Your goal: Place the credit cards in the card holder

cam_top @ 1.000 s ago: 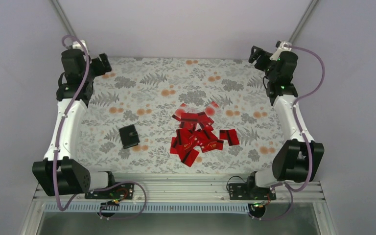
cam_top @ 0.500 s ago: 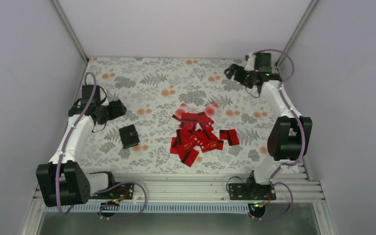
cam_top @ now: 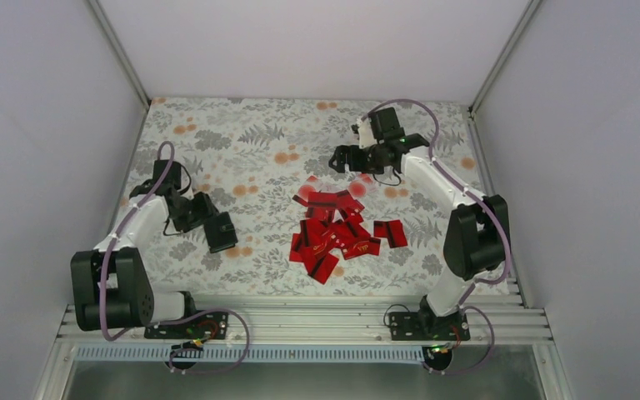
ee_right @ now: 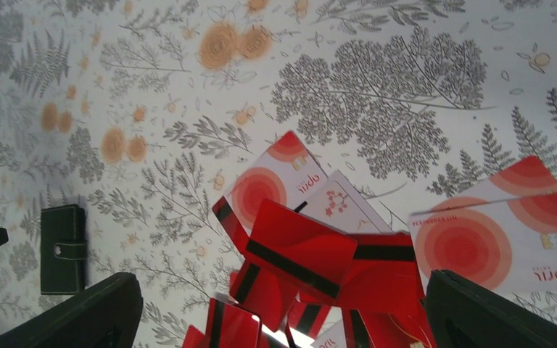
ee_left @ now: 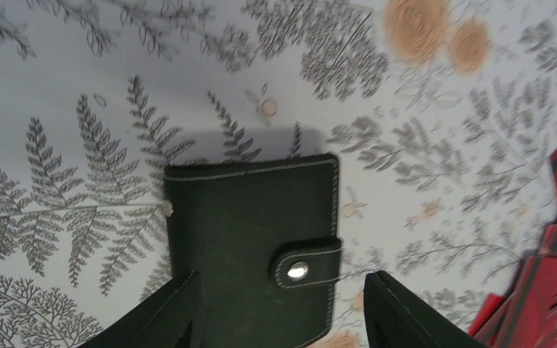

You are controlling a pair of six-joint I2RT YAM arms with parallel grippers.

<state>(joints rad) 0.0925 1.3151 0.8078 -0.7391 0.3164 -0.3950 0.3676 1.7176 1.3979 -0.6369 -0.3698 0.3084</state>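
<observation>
My left gripper [ee_left: 283,283], jaws parted, straddles the snapped-shut holder [ee_left: 250,217]; pinching may skid it. My right gripper [ee_right: 281,279], jaws wide, hovers over overlapping cards [ee_right: 301,250]; several may lift together.

The surface [cam_top: 242,142], under a pale cloth printed with grey ferns and orange flowers, carries a closed black card holder [cam_top: 220,232] lying flat directly below the left gripper [ee_left: 281,293] and a loose, overlapping heap of credit cards [cam_top: 337,237], mostly red and a few white, beneath the right gripper [ee_right: 281,290].
</observation>
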